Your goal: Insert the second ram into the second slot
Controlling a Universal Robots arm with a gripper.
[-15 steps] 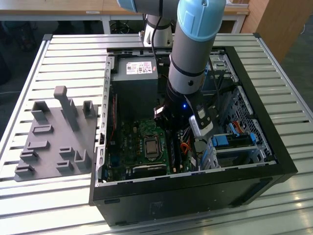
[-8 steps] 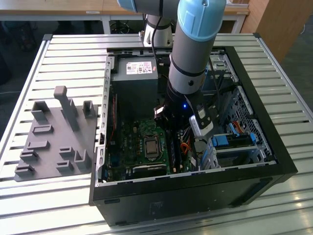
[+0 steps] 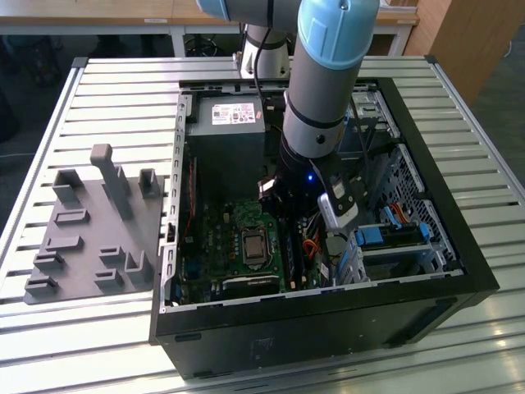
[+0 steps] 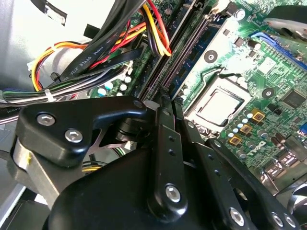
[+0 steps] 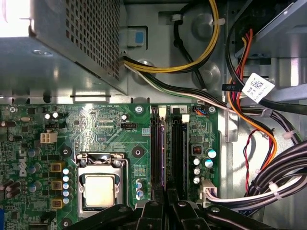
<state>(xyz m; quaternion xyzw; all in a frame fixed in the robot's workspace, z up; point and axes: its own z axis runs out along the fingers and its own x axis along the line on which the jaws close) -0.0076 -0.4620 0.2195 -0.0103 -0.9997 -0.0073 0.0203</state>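
You have little room around the gripper [image 5: 165, 203]: it sits low in the computer case [image 3: 459, 246], right at the memory slots [image 5: 167, 148]. The cable bundle [image 5: 273, 177] crowds one side of the slots, the processor socket [image 5: 100, 184] lies on the other, and the power supply [image 5: 72, 43] blocks the far end.

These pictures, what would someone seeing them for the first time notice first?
The grey and light-blue robot arm plunging into the open black computer case on the slatted table in the exterior view. In the first wrist view, the gripper sits just over the two long memory slots beside the silver processor, with the one nearer the processor filled. A tangle of yellow, red and black cables runs along the case wall.
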